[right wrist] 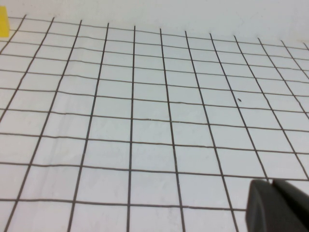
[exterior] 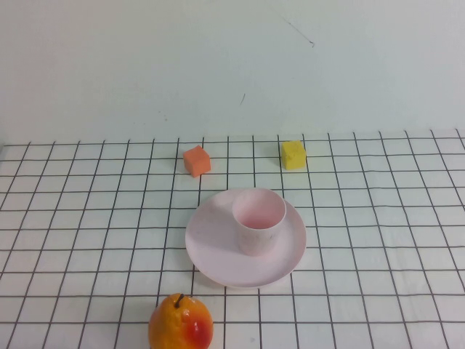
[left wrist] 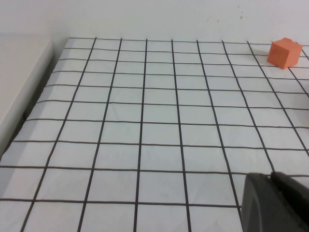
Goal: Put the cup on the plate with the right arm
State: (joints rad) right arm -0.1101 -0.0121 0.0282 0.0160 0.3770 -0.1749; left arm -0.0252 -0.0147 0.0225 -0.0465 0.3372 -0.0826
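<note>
Here, one cup stands on one plate (upright).

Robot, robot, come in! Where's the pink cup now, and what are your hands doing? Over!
Cup upright on plate. Right gripper shut, empty, off to the side over bare cloth. Left gripper parked, holding nothing. Nothing in the way.

My table wears a white cloth ruled in black squares. On it sits the pink plate mid-table, an orange cube and a yellow cube beyond it, and a pear-like fruit at the near edge.
</note>
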